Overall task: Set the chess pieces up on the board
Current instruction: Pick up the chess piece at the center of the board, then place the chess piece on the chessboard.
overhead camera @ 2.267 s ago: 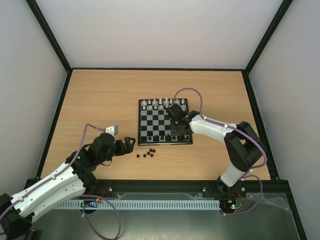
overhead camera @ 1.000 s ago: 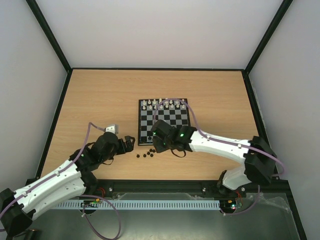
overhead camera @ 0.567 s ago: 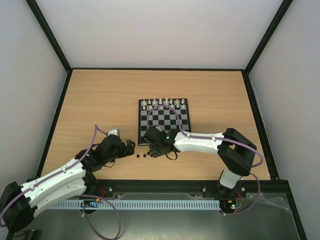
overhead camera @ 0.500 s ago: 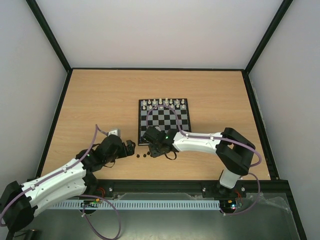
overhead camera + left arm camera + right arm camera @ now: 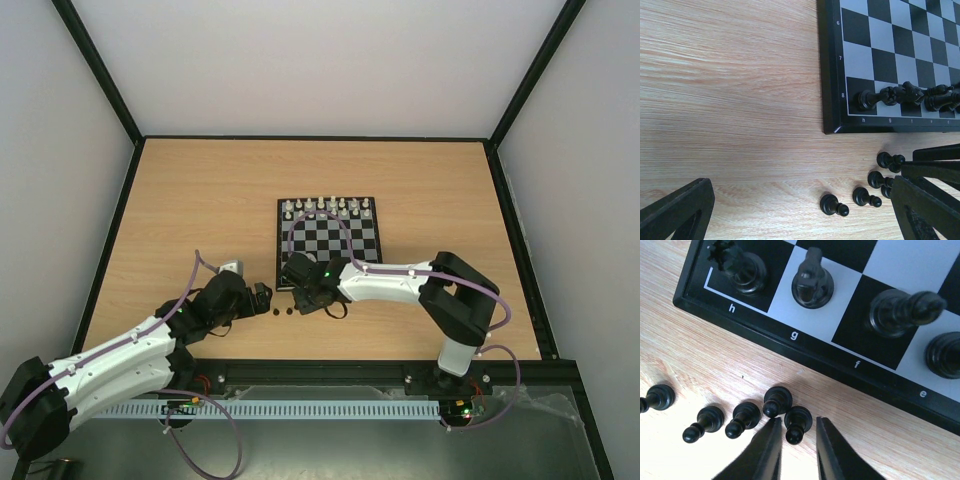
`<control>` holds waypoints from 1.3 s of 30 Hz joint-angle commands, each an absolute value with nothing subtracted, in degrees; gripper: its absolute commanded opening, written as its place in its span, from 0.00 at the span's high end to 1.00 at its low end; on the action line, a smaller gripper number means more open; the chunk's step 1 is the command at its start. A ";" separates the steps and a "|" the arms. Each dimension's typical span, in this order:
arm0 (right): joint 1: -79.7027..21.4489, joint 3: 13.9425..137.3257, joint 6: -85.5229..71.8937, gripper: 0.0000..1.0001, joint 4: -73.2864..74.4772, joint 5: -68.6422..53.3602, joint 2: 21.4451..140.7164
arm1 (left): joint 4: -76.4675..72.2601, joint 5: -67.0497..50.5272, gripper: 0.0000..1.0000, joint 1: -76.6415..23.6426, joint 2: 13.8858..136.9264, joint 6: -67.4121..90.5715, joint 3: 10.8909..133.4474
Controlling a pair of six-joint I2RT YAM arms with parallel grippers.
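The board (image 5: 279, 245) lies mid-table, black pieces lined along its near edge (image 5: 905, 95). Several loose black pawns (image 5: 283, 312) stand on the wood just off its near-left corner. My right gripper (image 5: 797, 432) is low over them, its jaws narrow but open either side of one upright pawn (image 5: 798, 422), with a sliver of gap on each side. A second pawn (image 5: 776, 401) touches the left finger's outer side. In the top view, my right gripper (image 5: 305, 298) hides part of the cluster. My left gripper (image 5: 800, 215) hovers wide open and empty just left of the pawns (image 5: 832, 205).
White pieces (image 5: 327, 208) fill the board's far rows. A rook (image 5: 742, 267), knight (image 5: 812, 282) and bishop (image 5: 900, 310) stand on the near row beside the board's black border (image 5: 840, 367). The two grippers sit close together at the board's near-left corner.
My right arm swung from over the board down to the loose pawns, and its jaws now straddle one pawn. The left arm crept slightly nearer, still wide open.
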State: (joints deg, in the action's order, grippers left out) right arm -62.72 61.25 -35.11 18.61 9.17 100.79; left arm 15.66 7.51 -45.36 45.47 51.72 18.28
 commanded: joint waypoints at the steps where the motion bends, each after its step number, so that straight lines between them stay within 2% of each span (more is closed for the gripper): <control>1: -63.02 62.45 -35.40 0.82 19.67 9.15 102.11 | 14.88 7.21 0.00 -45.74 45.28 51.59 17.49; 9: -63.10 62.69 -35.67 0.94 20.70 9.50 101.05 | 14.98 7.12 0.00 -45.79 44.85 51.59 17.67; 24: -62.26 68.72 -34.40 0.94 32.54 16.90 89.08 | 14.68 7.40 0.00 -45.75 44.44 51.55 17.97; 39: -46.46 69.02 -27.92 0.94 34.13 15.50 87.83 | 15.29 7.57 0.01 -45.86 43.51 51.64 18.01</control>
